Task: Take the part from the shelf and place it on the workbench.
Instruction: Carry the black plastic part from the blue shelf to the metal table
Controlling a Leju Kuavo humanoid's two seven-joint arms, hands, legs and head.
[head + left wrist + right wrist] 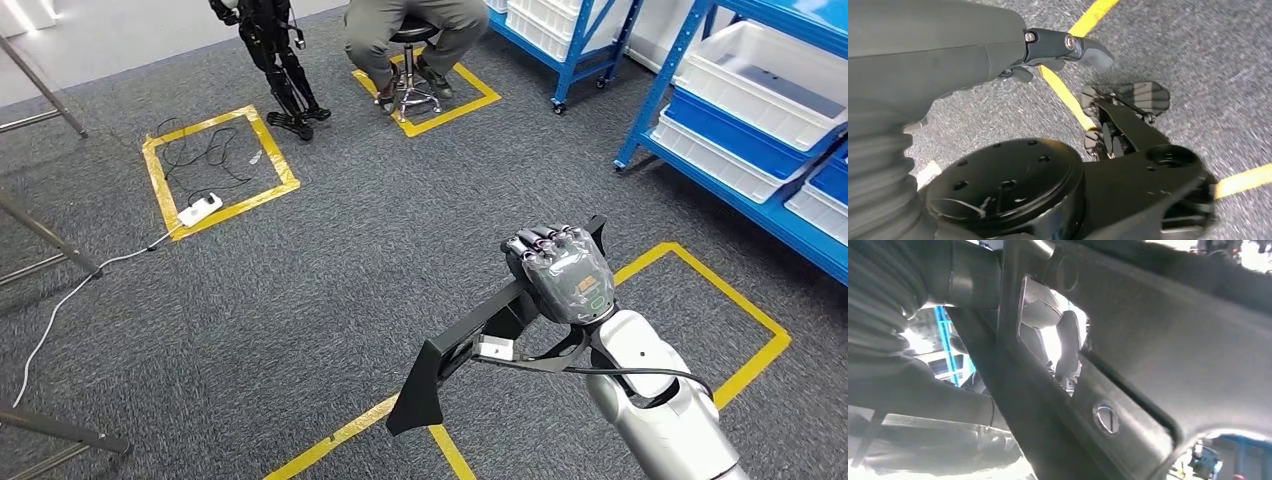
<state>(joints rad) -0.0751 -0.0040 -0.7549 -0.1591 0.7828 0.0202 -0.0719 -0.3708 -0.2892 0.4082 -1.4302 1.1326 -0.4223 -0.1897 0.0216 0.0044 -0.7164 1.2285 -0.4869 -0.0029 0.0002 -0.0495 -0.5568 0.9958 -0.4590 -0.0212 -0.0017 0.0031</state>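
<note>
Head view, left to right. At far left, metal legs [40, 235] of some frame stand on the grey carpet; whether they belong to the workbench cannot be told. Next, a taped yellow square [217, 168] encloses a power strip [199, 209] and loose cable. Behind it stand another robot's black legs [281, 70], and beside them a person sits on a stool [410, 75] in a second taped square. Right of centre, the right hand [562, 272] is clenched around the part [470, 350], a long black bracket carried in the air above the carpet and a yellow floor line. At far right, the blue shelf [735, 190] holds white bins [765, 80] and stands well apart from the part.

Left wrist view: the left hand [1058, 50] holds nothing, with its fingers apart.

Right wrist view: the part crosses close before the camera, with the hand wrapped about it.

Progress, as judged: the part is off the shelf and in transit. Remaining: reach the workbench, set the part down, release it.
</note>
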